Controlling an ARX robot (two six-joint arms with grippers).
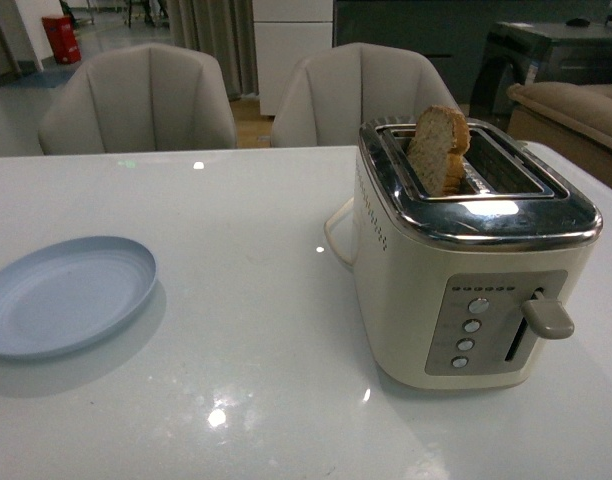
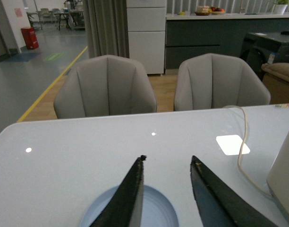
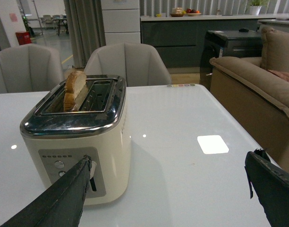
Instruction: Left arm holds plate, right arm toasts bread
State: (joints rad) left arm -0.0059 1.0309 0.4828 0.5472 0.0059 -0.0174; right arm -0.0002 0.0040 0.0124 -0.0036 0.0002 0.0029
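Observation:
The pale blue plate (image 1: 64, 295) lies flat on the white table at the front left; it is empty. In the left wrist view the plate (image 2: 156, 210) shows below my left gripper (image 2: 168, 161), which hovers open above it with nothing between the black fingers. The bread (image 1: 438, 148) stands upright in the left slot of the cream toaster (image 1: 466, 250), its top sticking out. From the right wrist the bread (image 3: 74, 89) and toaster (image 3: 78, 137) are seen too. My right gripper (image 3: 170, 161) is wide open, one finger in front of the toaster's lever panel. Neither arm shows in the front view.
The toaster's lever (image 1: 548, 317) is up, with round buttons (image 1: 469, 326) beside it. Its cord (image 2: 242, 146) runs across the table behind it. Two grey chairs (image 1: 136, 100) stand at the far table edge. A brown sofa (image 3: 253, 90) is to the right of the table.

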